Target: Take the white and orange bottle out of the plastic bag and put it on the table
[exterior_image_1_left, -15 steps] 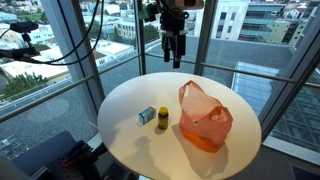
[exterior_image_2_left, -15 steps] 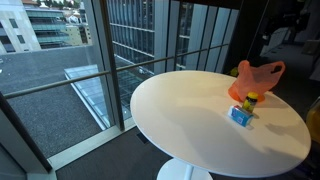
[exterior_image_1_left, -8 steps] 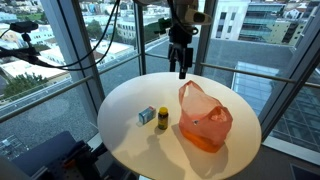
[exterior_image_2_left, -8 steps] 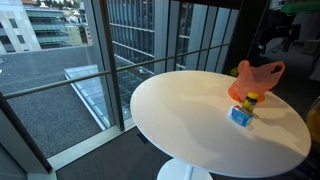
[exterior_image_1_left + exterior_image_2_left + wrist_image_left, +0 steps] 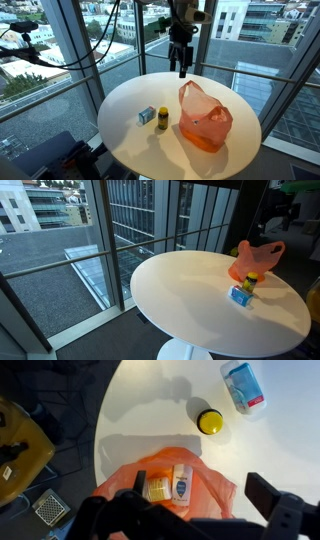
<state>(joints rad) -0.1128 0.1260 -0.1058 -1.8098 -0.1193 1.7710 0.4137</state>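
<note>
While the hand hangs spread open and empty above the counter, the orange plastic bag lies beneath it, mouth open. The white and orange bottle sits inside beside 1 other small pack. Nearby on the counter sit a yellow-capped jar and a blue and white box.

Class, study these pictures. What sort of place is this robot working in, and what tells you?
Probably an upper floor of a city office or lab building: floor-to-ceiling windows, other buildings and rooftops visible below outside, and a round white table standing beside the glass.
</note>
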